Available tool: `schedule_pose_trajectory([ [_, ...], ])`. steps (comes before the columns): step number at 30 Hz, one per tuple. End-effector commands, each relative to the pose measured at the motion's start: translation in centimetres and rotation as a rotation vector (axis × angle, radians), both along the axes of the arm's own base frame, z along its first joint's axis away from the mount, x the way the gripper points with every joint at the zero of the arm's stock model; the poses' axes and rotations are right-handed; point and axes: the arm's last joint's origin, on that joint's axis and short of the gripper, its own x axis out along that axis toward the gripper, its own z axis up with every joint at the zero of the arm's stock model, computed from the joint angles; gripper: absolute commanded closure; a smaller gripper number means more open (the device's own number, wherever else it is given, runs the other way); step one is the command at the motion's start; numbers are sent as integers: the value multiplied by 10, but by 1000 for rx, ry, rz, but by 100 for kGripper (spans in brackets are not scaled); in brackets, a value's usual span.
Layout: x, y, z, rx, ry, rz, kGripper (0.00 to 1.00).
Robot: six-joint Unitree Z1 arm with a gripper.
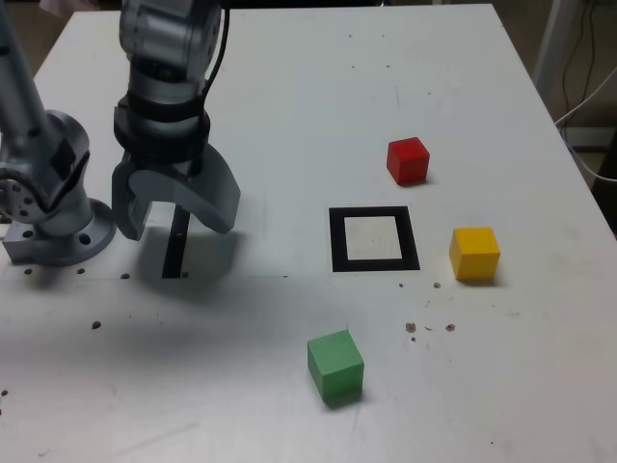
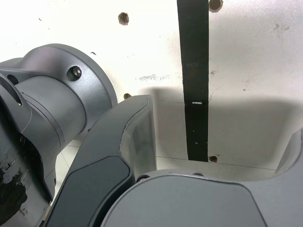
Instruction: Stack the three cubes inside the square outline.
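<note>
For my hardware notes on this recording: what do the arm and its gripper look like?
The arm is matte silver-grey metal with rounded cylindrical segments, a black ribbed band above the wrist, and a black cable along it. Its round flanged base has bolt holes. The gripper has two broad, curved grey jaws with darker inner pads.

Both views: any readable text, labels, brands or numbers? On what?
None readable.
Red cube, yellow cube, green cube: plain faces, no print.
Square outline: bare black frame, white centre.
Black strip: one tiny white fleck, too small to read as text.
Claw and arm base: no logo or marking visible.
</note>
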Motion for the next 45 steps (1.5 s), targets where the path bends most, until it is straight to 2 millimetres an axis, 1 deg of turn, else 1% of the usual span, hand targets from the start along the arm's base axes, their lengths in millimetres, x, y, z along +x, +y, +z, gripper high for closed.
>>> schedule_pose_trajectory([
  [1, 0, 0, 0, 2, -1, 5, 1],
  [23, 2, -1, 2, -12, 5, 22, 0],
  [27, 6, -1, 3, -14, 7, 24, 0],
  [32, 19, -3, 7, -11, 13, 24, 0],
  [45, 69, -9, 22, -14, -12, 23, 0],
])
